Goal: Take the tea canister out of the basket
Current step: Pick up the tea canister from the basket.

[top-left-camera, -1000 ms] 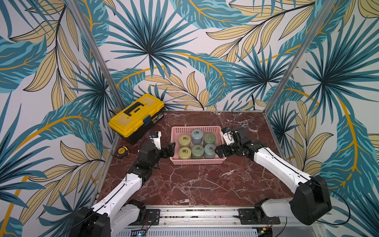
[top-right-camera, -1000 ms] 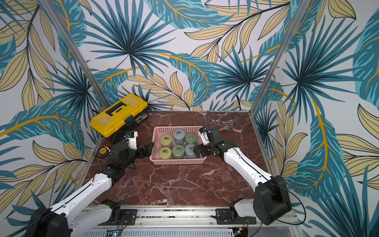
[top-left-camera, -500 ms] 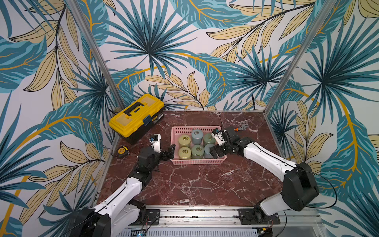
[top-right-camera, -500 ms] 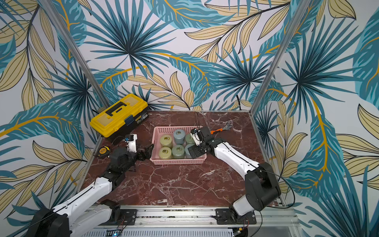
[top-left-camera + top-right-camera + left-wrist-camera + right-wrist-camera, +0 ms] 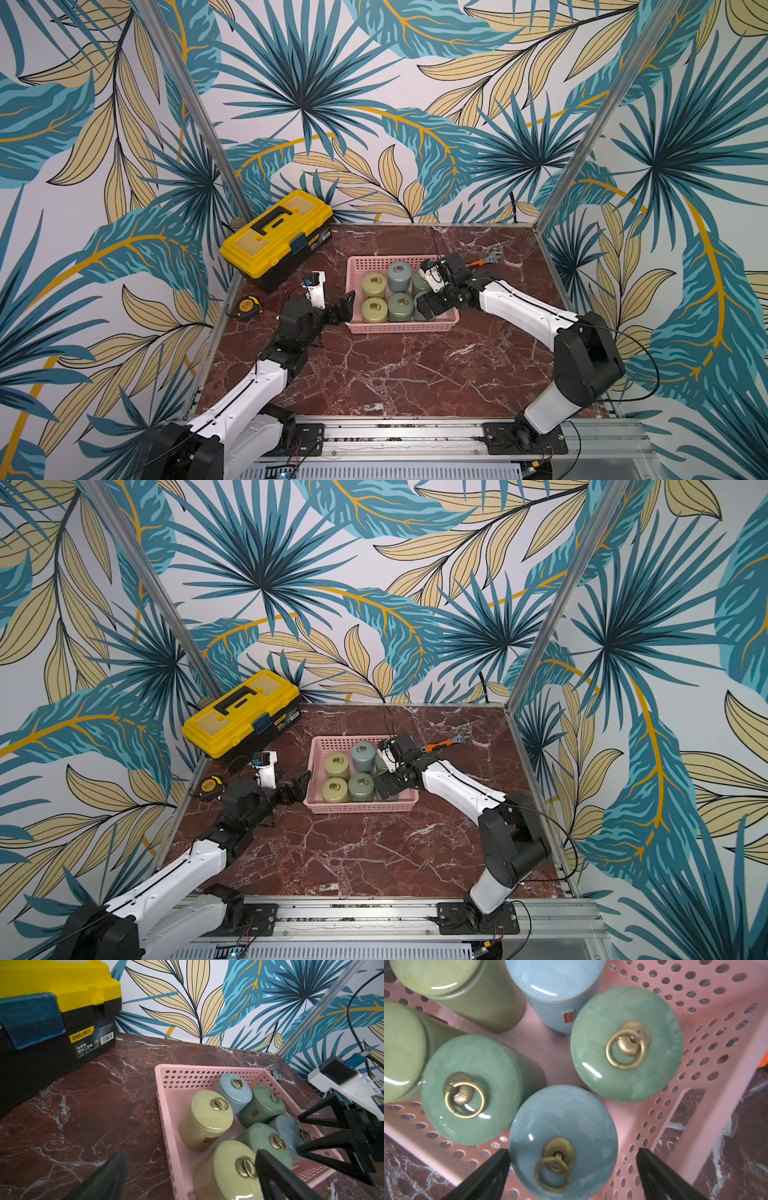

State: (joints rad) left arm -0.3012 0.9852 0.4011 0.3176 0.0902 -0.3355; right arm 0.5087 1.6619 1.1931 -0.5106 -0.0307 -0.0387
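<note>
The pink basket (image 5: 400, 328) sits mid-table and holds several lidded tea canisters with brass ring pulls: yellow-green, green and blue. My right gripper (image 5: 430, 305) hangs open over the front right corner. In the right wrist view its black fingers (image 5: 660, 1176) stand on either side of a blue tea canister (image 5: 562, 1126), above its lid and apart from it. My left gripper (image 5: 338, 309) is open at the basket's left wall (image 5: 164, 1105). One finger is over the table and the other over the nearest yellow-green canister (image 5: 226, 1167). Nothing is held.
A yellow-and-black toolbox (image 5: 276, 232) stands at the back left. A tape measure (image 5: 248, 305) lies by the left edge. An orange-handled wrench (image 5: 484, 261) lies behind the basket's right end. Walls close in the back and both sides.
My right gripper has moved from beside the basket's right end to above it, over the front right blue canister. The left gripper has hardly moved.
</note>
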